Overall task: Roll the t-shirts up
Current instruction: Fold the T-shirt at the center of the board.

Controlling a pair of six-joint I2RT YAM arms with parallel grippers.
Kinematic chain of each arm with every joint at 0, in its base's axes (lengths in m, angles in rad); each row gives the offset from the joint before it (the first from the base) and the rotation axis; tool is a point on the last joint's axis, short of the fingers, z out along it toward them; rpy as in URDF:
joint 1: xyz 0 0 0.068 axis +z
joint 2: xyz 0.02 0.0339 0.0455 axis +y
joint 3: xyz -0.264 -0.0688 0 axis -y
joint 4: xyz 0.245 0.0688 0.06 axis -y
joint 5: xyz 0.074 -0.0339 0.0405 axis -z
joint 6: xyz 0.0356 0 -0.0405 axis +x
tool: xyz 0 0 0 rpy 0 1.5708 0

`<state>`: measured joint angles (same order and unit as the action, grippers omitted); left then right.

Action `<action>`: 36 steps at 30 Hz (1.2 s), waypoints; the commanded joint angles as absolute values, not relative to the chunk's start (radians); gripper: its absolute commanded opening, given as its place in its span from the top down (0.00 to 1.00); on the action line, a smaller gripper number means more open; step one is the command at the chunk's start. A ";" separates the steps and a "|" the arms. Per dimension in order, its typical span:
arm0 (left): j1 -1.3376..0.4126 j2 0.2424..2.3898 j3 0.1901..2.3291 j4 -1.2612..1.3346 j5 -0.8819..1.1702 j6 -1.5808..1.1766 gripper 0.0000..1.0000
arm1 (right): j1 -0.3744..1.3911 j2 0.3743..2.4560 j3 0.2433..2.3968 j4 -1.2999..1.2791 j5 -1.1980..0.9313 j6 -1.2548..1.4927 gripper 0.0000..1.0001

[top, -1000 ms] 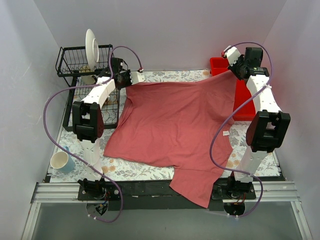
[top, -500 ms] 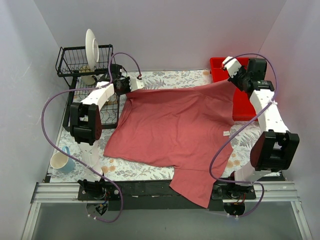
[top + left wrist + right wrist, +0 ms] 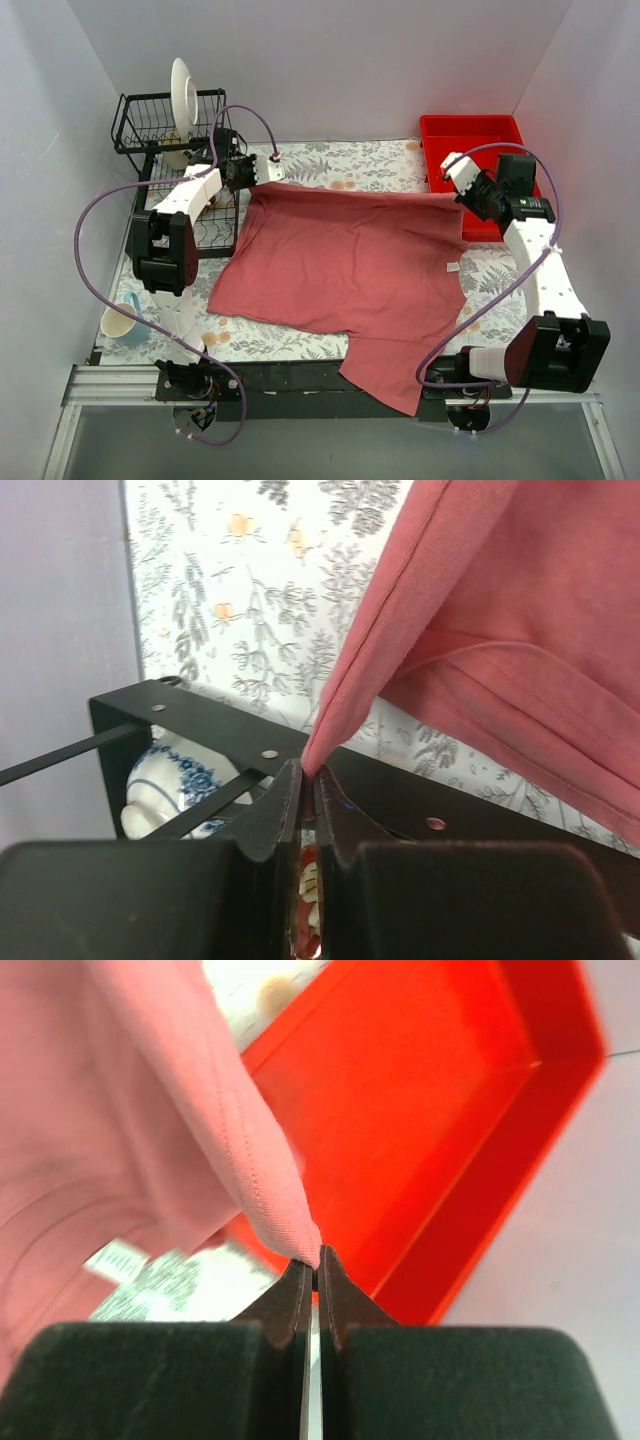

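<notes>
Across the floral table [image 3: 330, 165], the salmon t-shirt [image 3: 340, 260] lies spread with its far corners pinched, one in the clenched left gripper [image 3: 308, 772] and one in the clenched right gripper [image 3: 316, 1260], which should probably travel nearward level and together so the first turn forms straight.

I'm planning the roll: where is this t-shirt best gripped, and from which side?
Grip the t-shirt by its two far corners, each from its outer side: that edge runs straight and its stitched hem pinches flat, as the left gripper and right gripper show.
</notes>
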<state>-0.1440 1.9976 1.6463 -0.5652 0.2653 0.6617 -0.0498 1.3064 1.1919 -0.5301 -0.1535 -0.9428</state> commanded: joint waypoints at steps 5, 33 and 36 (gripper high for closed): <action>-0.132 1.924 1.597 -0.666 0.311 0.785 1.00 | -0.049 1.171 1.045 -0.607 -0.179 -0.976 0.99; -0.129 1.894 1.474 -0.807 0.278 0.862 0.99 | -0.046 1.083 0.833 -0.902 -0.281 -1.028 0.99; -0.124 1.899 1.514 -0.853 0.270 0.845 0.82 | -0.046 1.117 0.871 -0.966 -0.301 -1.031 0.79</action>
<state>-0.1406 1.9354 1.4681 -0.7681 0.2951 0.8524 -0.0498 1.0992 0.8410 -0.8696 -0.2684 -0.9939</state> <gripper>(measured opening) 0.077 0.071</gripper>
